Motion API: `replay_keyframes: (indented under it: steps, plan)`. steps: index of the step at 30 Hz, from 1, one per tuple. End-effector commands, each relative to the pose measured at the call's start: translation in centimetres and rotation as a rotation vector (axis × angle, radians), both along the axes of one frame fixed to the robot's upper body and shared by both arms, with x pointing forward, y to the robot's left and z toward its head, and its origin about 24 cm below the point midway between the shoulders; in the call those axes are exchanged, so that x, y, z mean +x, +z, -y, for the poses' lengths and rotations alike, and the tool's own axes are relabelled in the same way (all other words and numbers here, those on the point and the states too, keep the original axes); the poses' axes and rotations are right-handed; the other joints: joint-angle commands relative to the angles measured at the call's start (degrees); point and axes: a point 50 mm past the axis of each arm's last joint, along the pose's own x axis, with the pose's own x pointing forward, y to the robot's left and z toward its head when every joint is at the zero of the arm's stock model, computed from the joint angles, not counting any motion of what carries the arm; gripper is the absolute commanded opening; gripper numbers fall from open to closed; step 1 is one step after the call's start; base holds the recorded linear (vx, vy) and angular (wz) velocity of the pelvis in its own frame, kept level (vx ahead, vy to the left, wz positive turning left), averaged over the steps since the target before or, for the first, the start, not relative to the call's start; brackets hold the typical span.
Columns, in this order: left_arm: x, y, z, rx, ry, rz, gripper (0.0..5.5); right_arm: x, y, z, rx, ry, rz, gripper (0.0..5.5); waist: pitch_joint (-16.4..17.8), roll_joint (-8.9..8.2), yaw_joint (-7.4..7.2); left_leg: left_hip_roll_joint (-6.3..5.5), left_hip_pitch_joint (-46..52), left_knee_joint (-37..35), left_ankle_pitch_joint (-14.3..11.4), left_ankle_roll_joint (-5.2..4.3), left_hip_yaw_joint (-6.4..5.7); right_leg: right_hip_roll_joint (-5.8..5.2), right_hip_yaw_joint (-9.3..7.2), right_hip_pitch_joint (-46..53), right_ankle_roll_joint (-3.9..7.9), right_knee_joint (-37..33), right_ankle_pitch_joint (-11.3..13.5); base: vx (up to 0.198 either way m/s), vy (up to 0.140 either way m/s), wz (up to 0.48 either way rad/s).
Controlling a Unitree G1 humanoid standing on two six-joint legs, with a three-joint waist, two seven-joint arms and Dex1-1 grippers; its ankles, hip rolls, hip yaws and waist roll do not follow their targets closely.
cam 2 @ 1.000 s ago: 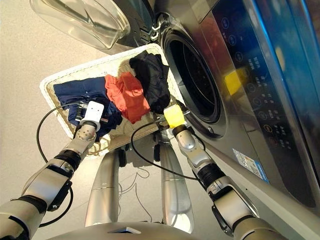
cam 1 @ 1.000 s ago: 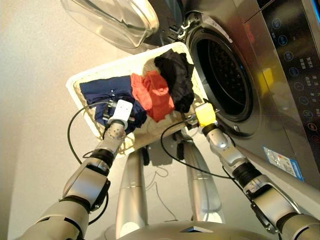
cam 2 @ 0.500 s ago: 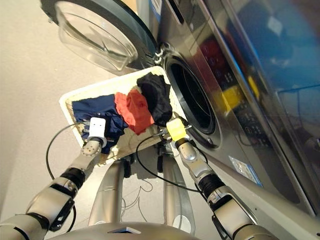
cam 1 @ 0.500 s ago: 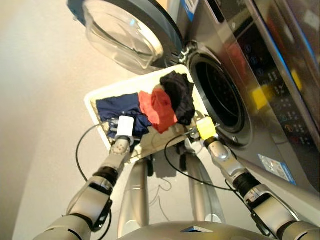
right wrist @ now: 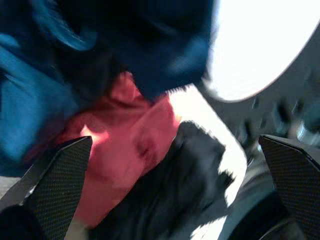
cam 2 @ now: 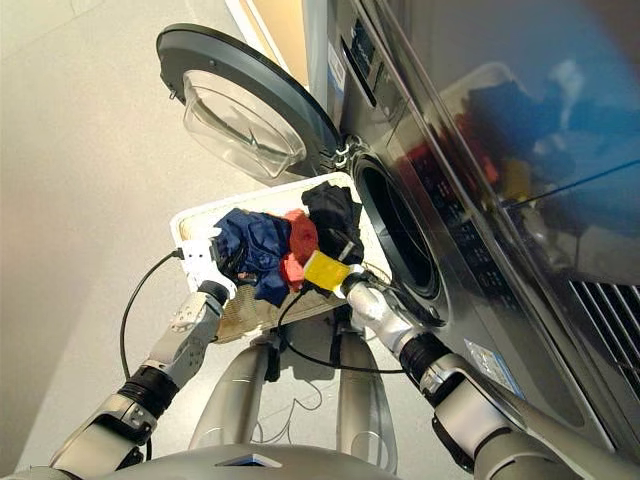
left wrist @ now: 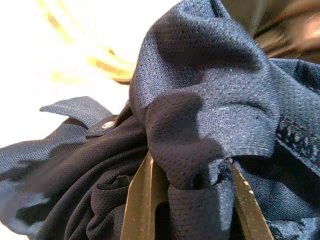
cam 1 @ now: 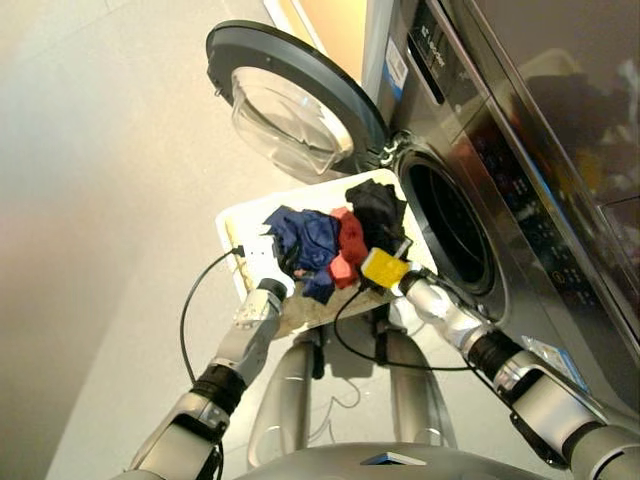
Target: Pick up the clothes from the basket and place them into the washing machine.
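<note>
Left pincer (left wrist: 192,200) clamping bunched navy garment (cam 1: 305,238), lifting fold above cream basket (cam 1: 232,222). Coral garment (cam 1: 349,245) lying just right of that pincer, pressed between navy cloth and black garment (cam 1: 376,212), all three sitting in basket. Right pincer (right wrist: 165,195) hanging with fingers (right wrist: 55,175) spread apart over coral and black cloth. Washing machine (cam 1: 520,200) standing beyond right pincer, round door (cam 1: 290,110) swinging wide open.

Head stereo pair looking down over arms, wrist views close on navy garment (left wrist: 200,100)
</note>
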Motion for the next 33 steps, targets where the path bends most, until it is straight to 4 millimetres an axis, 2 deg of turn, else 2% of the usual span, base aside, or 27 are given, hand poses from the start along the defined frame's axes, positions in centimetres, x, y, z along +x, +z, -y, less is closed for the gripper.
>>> replay_keyframes:
  steps: [1, 2, 6, 8, 18, 20, 21, 22, 24, 26, 27, 29, 30, 31, 32, 33]
  plan:
    - [0.4, 3.6, 1.0, -0.108, -0.041, 0.145, 0.00, -0.1, 3.2, -2.1, -0.032, 0.155, 0.190, 5.50, -0.8, 1.23, 0.22, -2.00, -0.2, 1.1, -1.4, 1.12, 0.10, 0.87, -0.20, 4.7, 3.82, -6.0, 2.8, 0.000, 0.000, 0.000]
    - [0.5, 3.8, 1.5, -0.132, -0.051, 0.139, 0.00, -0.1, 4.2, -2.7, -0.074, 0.201, 0.266, 5.50, -1.1, 1.35, 0.24, -1.97, -0.2, 0.9, -1.4, 1.13, 0.32, 0.92, -0.11, 4.6, 3.85, -6.1, 2.8, 0.000, 0.000, 0.000]
    - [0.7, 4.2, 2.5, -0.175, -0.069, 0.132, 0.00, -0.1, 4.9, -3.6, -0.158, 0.265, 0.357, 5.50, -1.3, 1.54, 0.34, -1.86, -0.5, 1.1, -1.5, 1.15, 0.49, 1.00, 0.11, 4.3, 3.85, -5.9, 2.7, 0.000, 0.000, 0.000]
    - [0.9, 5.1, 3.3, -0.212, -0.092, 0.150, 0.00, -0.2, 5.2, -4.2, -0.213, 0.308, 0.399, 5.50, -1.3, 1.56, 0.41, -1.80, -0.7, 1.2, -1.4, 1.16, 0.53, 1.06, 0.18, 4.1, 3.86, -5.9, 2.7, 0.000, 0.000, 0.000]
    - [0.4, 8.4, 6.0, -0.357, -0.211, 0.217, 0.00, 0.1, 4.9, -5.9, -0.276, 0.358, 0.416, 5.50, -1.7, 2.17, 1.01, -1.99, -1.5, 1.3, -1.2, 1.22, 0.12, 1.01, 0.04, 3.9, 3.78, -6.3, 2.8, 0.000, 0.000, 0.000]
    - [-0.1, 9.3, 6.5, -0.393, -0.253, 0.240, 0.00, 0.6, 5.6, -6.3, -0.238, 0.325, 0.439, 5.50, -1.7, 2.49, 1.28, -2.08, -1.5, 0.9, -0.8, 1.18, 0.06, 1.02, 0.07, 3.9, 3.77, -6.7, 3.1, 0.000, 0.000, 0.000]
    - [-0.3, 9.5, 6.3, -0.409, -0.249, 0.240, 0.00, 0.6, 7.8, -6.9, -0.145, 0.317, 0.497, 5.50, -1.6, 2.58, 1.27, -2.02, -1.7, 0.9, -0.7, 1.24, 0.14, 0.99, 0.08, 3.7, 3.78, -6.6, 3.3, 0.000, 0.000, 0.000]
    - [-0.6, 9.7, 6.6, -0.420, -0.266, 0.243, 0.00, 0.1, 8.8, -7.3, -0.113, 0.336, 0.506, 5.50, -1.6, 2.62, 1.20, -1.99, -1.7, 0.9, -0.7, 1.28, 0.27, 1.02, 0.13, 3.6, 3.75, -6.5, 3.3, 0.000, 0.000, 0.000]
    - [-1.0, 10.1, 7.1, -0.429, -0.302, 0.241, 0.00, -0.5, 9.4, -7.2, -0.075, 0.334, 0.528, 5.50, -1.3, 2.65, 0.93, -1.93, -1.6, 0.9, -0.8, 1.36, 0.49, 1.11, 0.16, 3.7, 3.78, -6.6, 3.4, 0.000, 0.000, 0.000]
    - [-1.3, 10.6, 7.2, -0.437, -0.331, 0.259, 0.00, -0.9, 9.1, -6.8, -0.049, 0.325, 0.510, 1.40, -1.0, 2.64, 0.68, -1.92, -1.6, 0.9, -0.9, 1.40, 0.46, 1.23, 0.18, 3.7, 3.78, -6.6, 3.4, 0.000, 0.000, 0.000]
    - [-1.4, 10.8, 7.1, -0.421, -0.346, 0.273, 0.00, -0.9, 9.5, -6.4, -0.068, 0.332, 0.515, 0.00, -0.9, 2.53, 0.57, -1.93, -1.7, 1.0, -0.9, 1.33, 0.36, 1.28, 0.13, 3.7, 3.76, -6.6, 3.4, 0.000, 0.000, 0.000]
    - [-1.5, 10.6, 7.1, -0.432, -0.360, 0.272, 0.00, 0.1, 8.5, -4.9, -0.047, 0.256, 0.458, 0.00, -1.1, 2.48, 0.73, -1.91, -1.9, 1.2, -0.8, 1.31, 0.22, 1.15, -0.01, 3.6, 3.71, -6.5, 3.4, 0.000, 0.000, 0.000]
    - [-1.5, 10.3, 6.8, -0.449, -0.338, 0.253, 0.00, 0.0, 9.8, -5.2, 0.062, 0.232, 0.485, 0.00, -1.2, 2.56, 0.71, -1.93, -2.0, 1.2, -0.7, 1.37, 0.32, 1.10, 0.02, 3.4, 3.70, -6.5, 3.5, 0.000, 0.000, 0.000]
    - [-1.8, 10.0, 7.8, -0.481, -0.366, 0.226, 0.00, -0.3, 6.1, -6.8, 0.044, 0.236, 0.341, 0.00, -1.3, 2.91, 1.18, -1.98, -1.9, 1.1, -0.7, 1.37, 0.29, 1.01, -0.01, 3.5, 3.69, -6.5, 3.5, 0.000, 0.000, 0.000]
    - [-1.8, 9.9, 8.0, -0.471, -0.362, 0.225, 0.00, 0.5, 5.7, -7.0, 0.027, 0.192, 0.348, 0.00, -1.5, 3.09, 1.39, -2.10, -1.9, 1.1, -0.6, 1.33, 0.13, 1.00, -0.07, 3.5, 3.65, -6.6, 3.5, 0.000, 0.000, 0.000]
    - [-1.6, 10.0, 7.8, -0.463, -0.353, 0.228, 0.00, 0.5, 6.6, -7.3, 0.053, 0.193, 0.356, 0.00, -1.5, 3.14, 1.43, -2.11, -1.9, 1.1, -0.5, 1.29, 0.18, 1.01, -0.12, 3.5, 3.60, -6.6, 3.5, 0.000, 0.000, 0.000]
